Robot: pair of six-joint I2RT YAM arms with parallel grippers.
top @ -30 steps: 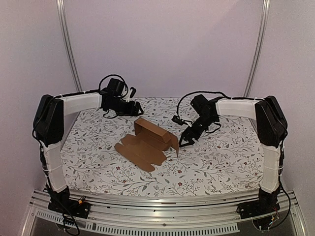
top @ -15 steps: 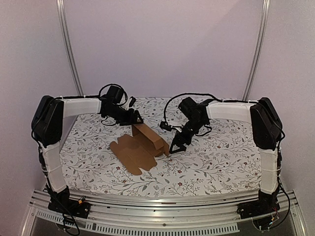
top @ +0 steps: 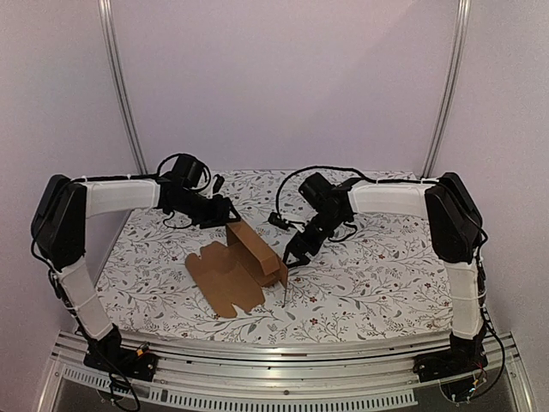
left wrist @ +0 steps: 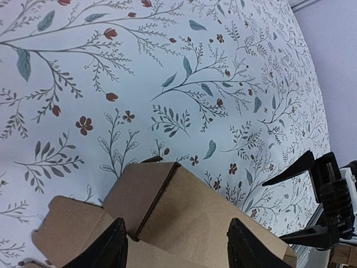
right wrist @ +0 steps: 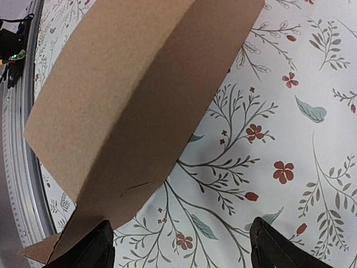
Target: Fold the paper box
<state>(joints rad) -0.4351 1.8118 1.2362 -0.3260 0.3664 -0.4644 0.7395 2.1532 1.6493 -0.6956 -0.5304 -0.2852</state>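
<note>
Left claw spread above the paper box, corner fold visible; right claw, spread too, faces its plain wall.

Robot lab rig in a small enclosed booth. Bench sits under my left pincer and right pincer, floral cloth over it. Slotted aluminium rail nearer than both, my arm bases bolted there. Plain pale walls beyond them, metal frame poles outboard.
</note>
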